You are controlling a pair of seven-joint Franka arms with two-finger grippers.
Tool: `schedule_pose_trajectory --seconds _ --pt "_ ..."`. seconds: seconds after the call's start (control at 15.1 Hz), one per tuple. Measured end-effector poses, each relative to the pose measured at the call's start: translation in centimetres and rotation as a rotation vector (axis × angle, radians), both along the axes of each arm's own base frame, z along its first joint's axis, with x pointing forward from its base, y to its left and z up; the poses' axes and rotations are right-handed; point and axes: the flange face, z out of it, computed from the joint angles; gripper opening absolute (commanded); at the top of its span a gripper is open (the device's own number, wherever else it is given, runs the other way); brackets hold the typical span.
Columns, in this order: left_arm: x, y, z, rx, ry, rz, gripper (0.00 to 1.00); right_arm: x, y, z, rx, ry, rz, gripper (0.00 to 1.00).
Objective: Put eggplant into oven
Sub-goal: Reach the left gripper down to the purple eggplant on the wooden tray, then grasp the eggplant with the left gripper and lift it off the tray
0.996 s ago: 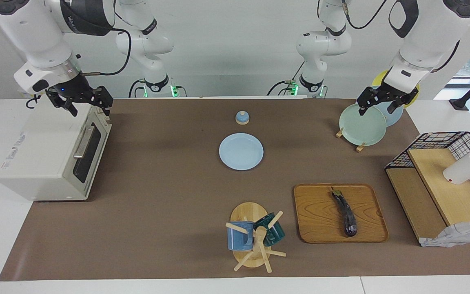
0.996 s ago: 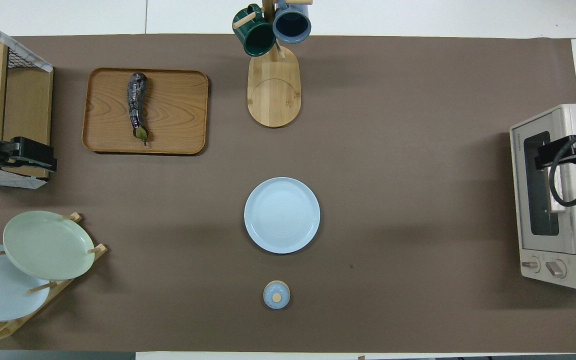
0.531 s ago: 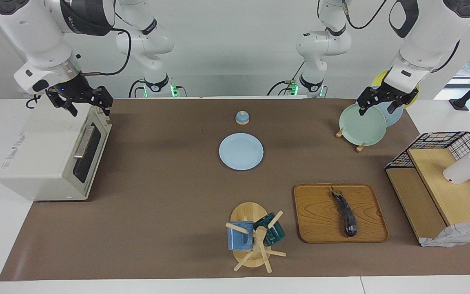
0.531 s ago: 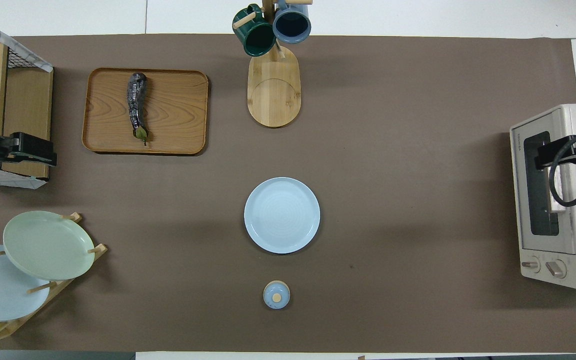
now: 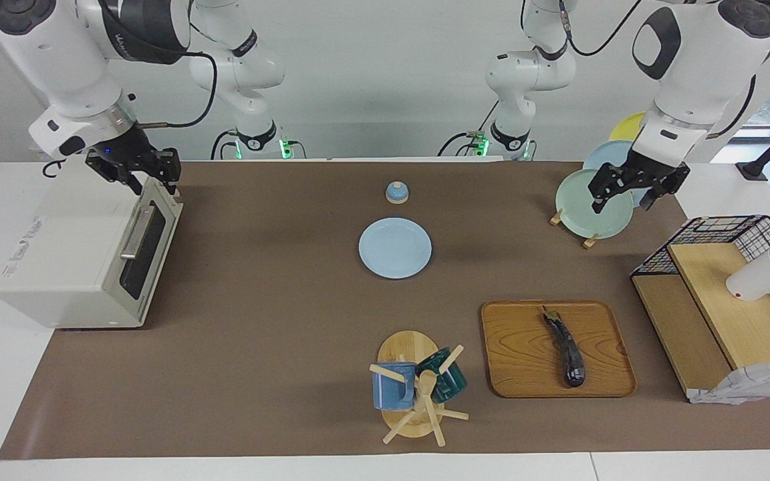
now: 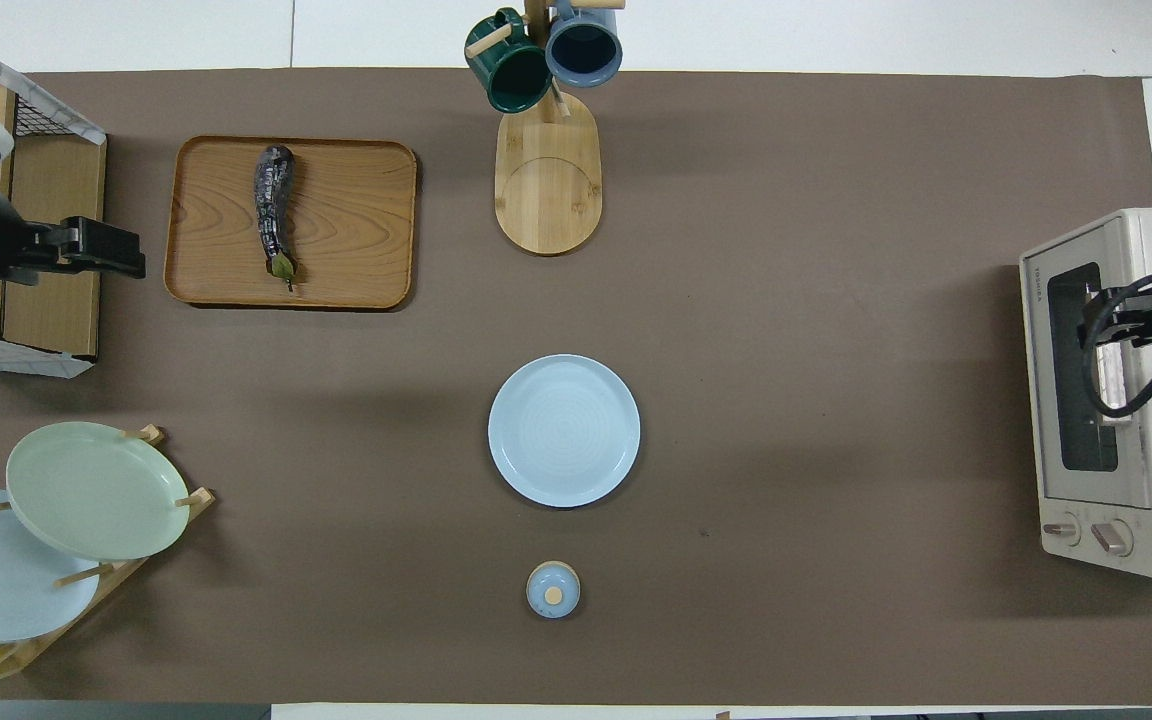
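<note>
**Left gripper shifted; eggplant untouched**

Facing view: left gripper (image 5: 639, 192) moved lower, now over green plate (image 5: 593, 203) at upper right, fingers spread, empty. Right gripper (image 5: 146, 175) at upper left, over closed oven (image 5: 84, 250), narrowing; grip impossible to tell. Eggplant (image 5: 566, 349) on tray (image 5: 523, 351), lower right.

Overhead view: left gripper (image 6: 86, 247) nearing tray (image 6: 356, 225); pickup likely next.

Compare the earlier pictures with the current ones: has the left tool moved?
Yes. In the overhead view the left tool has shifted away from the robots and toward the wooden tray, judged against the wire shelf.
</note>
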Motion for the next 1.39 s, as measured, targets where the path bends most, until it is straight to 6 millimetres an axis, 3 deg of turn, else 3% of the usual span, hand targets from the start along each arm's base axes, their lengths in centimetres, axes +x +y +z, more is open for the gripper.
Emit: schedule_pose_trajectory --seconds 0.27,0.46,0.8,0.93,1.13,1.26,1.39 --pt "5.4 -0.3 -6.9 -0.032 0.056 0.007 1.0 -0.5 -1.3 -2.2 -0.011 -0.02 -0.07 0.0" --pt "9.5 -0.9 -12.7 -0.045 0.037 0.005 1.0 -1.6 -4.0 -5.3 -0.022 -0.018 -0.144 0.0" --pt "13.6 -3.9 -21.7 -0.045 0.008 -0.032 1.0 -2.5 -6.5 -9.4 -0.033 -0.025 -0.159 0.0" --pt "14.3 -4.0 -23.2 -0.025 -0.006 -0.046 1.0 -2.7 -6.8 -10.1 -0.033 -0.026 -0.153 0.0" --pt "14.3 -3.8 -23.6 -0.01 -0.008 -0.089 1.0 -2.8 -6.9 -10.5 -0.032 -0.022 -0.152 0.0" --pt "14.2 -3.9 -24.0 -0.01 -0.009 -0.109 0.91 -2.9 -6.9 -10.9 -0.032 -0.016 -0.151 0.0" --pt "13.9 -3.9 -25.0 -0.008 -0.009 -0.133 0.88 -3.0 -6.9 -11.4 -0.031 -0.018 -0.15 0.0"
